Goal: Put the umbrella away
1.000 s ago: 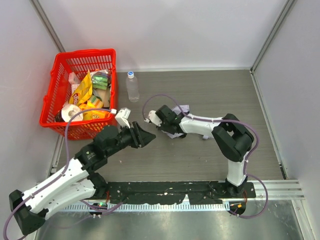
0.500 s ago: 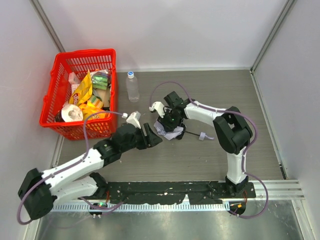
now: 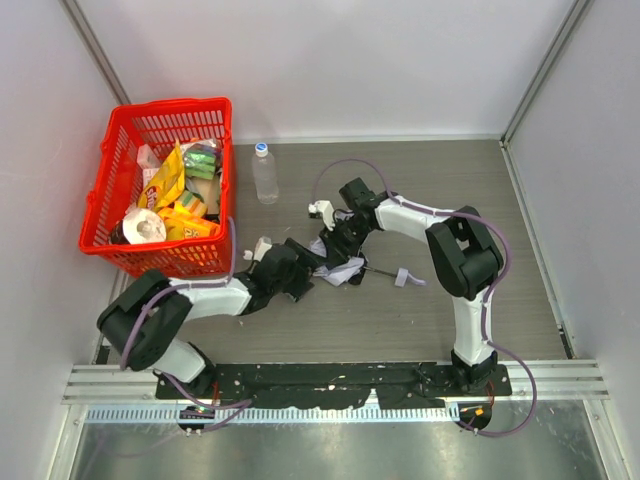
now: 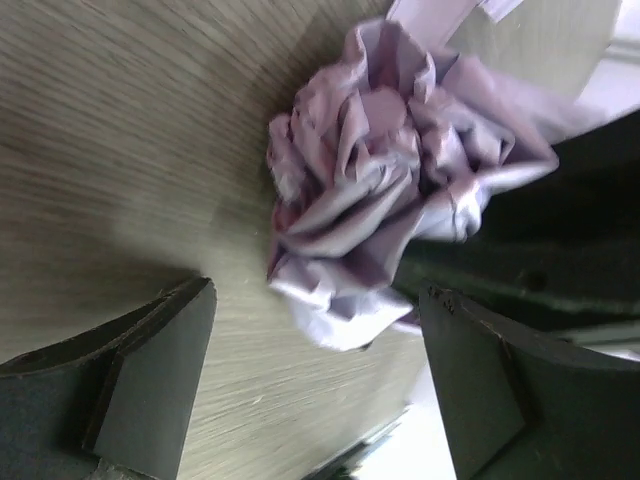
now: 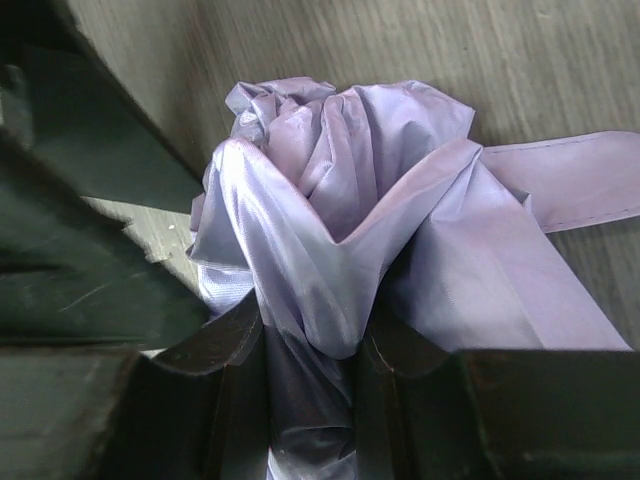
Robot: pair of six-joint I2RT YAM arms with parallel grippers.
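Table (image 3: pixel 520 220): grey wood-grain surface, with a red basket (image 3: pixel 170 104) of packets at the far left.

Left arm (image 3: pixel 200 298) lies low and stretched rightward. Right arm (image 3: pixel 420 215) reaches leftward from the right side.

Umbrella (image 3: pixel 342 268) lies on the table near centre, between the two wrists and well apart from the basket. Its long axis runs roughly left to right, with the bunched lavender canopy at the left end and the thin black shaft and handle trailing right.

Right gripper (image 5: pixel 310 345) is clamped on the canopy fabric. Left gripper (image 4: pixel 315 295) stands wide apart and grips nothing. The canopy bundle sits just ahead, between its fingertips, touching neither as far as can be seen. Both grippers are at the canopy end; only the right has hold.

Against one second ago: the left arm has dropped and advanced from beside the basket, its jaws widening. The right wrist has swung toward the far side, exposing the shaft and handle.
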